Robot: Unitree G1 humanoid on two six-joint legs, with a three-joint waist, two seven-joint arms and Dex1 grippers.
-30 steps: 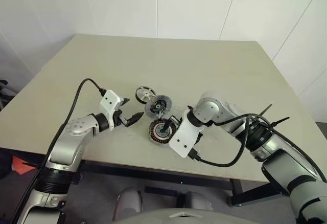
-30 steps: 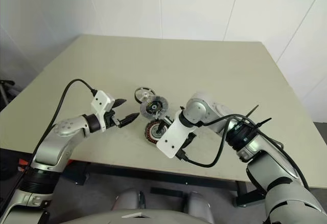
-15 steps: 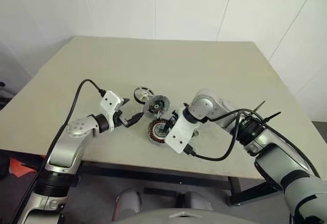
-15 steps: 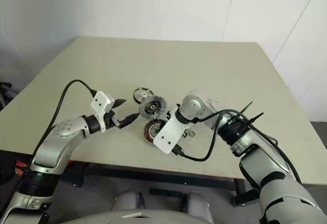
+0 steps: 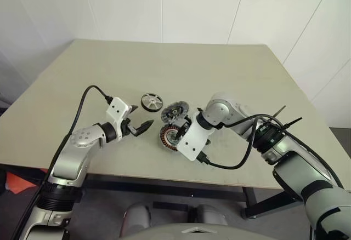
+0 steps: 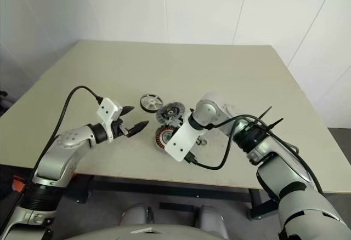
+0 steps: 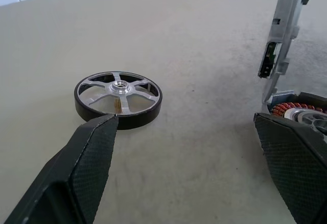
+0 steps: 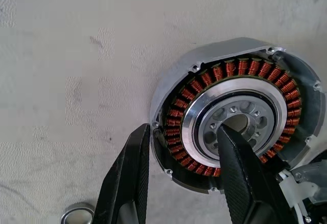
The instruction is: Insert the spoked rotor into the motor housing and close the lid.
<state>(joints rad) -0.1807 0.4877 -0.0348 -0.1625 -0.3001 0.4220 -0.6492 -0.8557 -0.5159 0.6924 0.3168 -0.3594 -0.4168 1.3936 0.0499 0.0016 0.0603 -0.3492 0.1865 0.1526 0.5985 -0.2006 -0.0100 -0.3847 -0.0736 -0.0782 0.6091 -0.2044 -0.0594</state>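
The spoked rotor (image 5: 152,101) lies flat on the table, dark-rimmed with silver spokes (image 7: 118,97). To its right the motor housing (image 5: 171,137) shows its copper windings (image 8: 240,124). Its ribbed grey lid (image 5: 175,110) stands tilted up at the far edge, hinged open (image 7: 278,35). My right gripper (image 8: 184,132) points down onto the housing, one finger outside the rim and the other in the silver hub, shut across the winding ring. My left gripper (image 5: 141,117) hovers open to the left of the housing, with the rotor just beyond its fingertips (image 7: 104,132).
A tiny metal washer (image 8: 76,216) lies on the table close to the housing. The beige table (image 5: 230,75) stretches far back, and its front edge runs just below both arms. A black cable loops from each wrist.
My right gripper's fingers have closed across the housing's ring. The whole picture has shifted as the camera moved. The left arm has stayed where it was, still open.
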